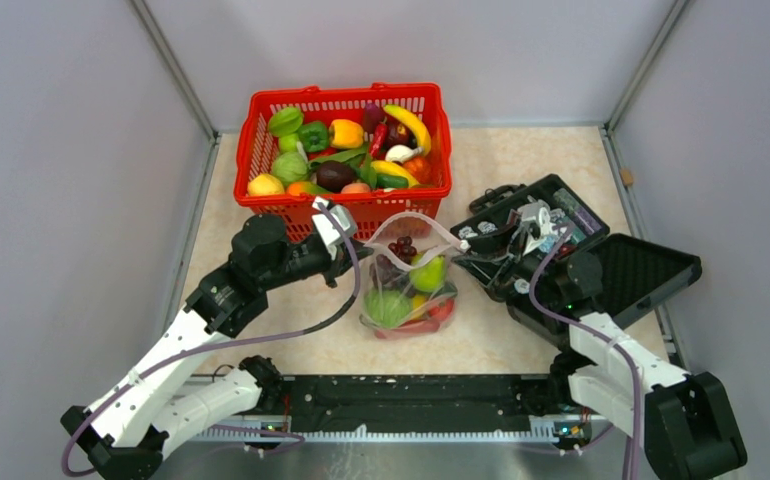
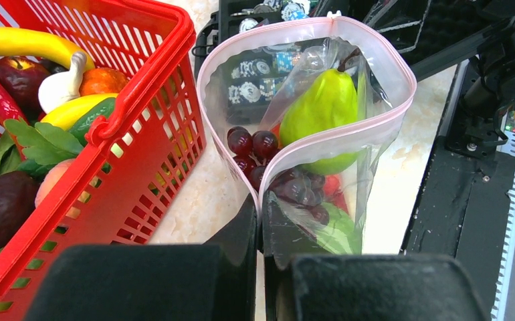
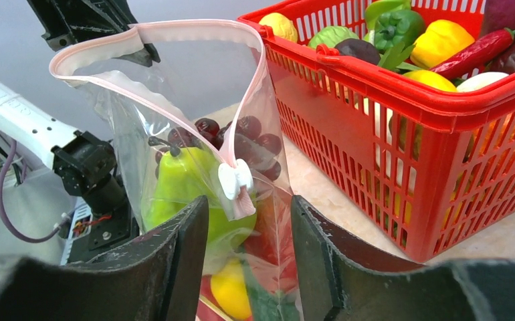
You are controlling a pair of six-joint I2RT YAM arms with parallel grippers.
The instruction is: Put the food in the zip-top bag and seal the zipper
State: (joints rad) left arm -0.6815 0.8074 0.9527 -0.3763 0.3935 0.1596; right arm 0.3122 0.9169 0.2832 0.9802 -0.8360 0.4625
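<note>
**A:** Location of the zip-top bag (image 1: 406, 290) to be entered.

**B:** It is recorded upright on the worktop (image 1: 521, 165), just in front of the red basket (image 1: 346, 150) and left of the black case (image 1: 641, 270). It is held up between the two arms. The mouth is noted as unsealed. The zipper (image 2: 338, 134) is spread into a wide loop, with its two sides well apart.

**A:** Contents?

**B:** Through the clear film a green pear (image 2: 322, 107) and purple grapes (image 2: 253, 144) are seen near the top. From above, a green cabbage (image 1: 388, 307) and a red piece (image 1: 441, 310) are made out at the bottom. A yellow lemon (image 3: 231, 291) is seen low in the right wrist view. More toy food is seen lying in the basket.

**A:** State of the left hand (image 2: 260, 221)?

**B:** Its fingers are pressed together on the near end of the bag's mouth, where the two sides of the strip meet. The bag is gripped there.

**A:** And the right hand (image 3: 245, 207)?

**B:** Its fingers are held apart at a moderate width. The far end of the zipper, with its white slider (image 3: 233, 179), is hanging between them. A gap is seen on either side, so nothing is gripped.
</note>
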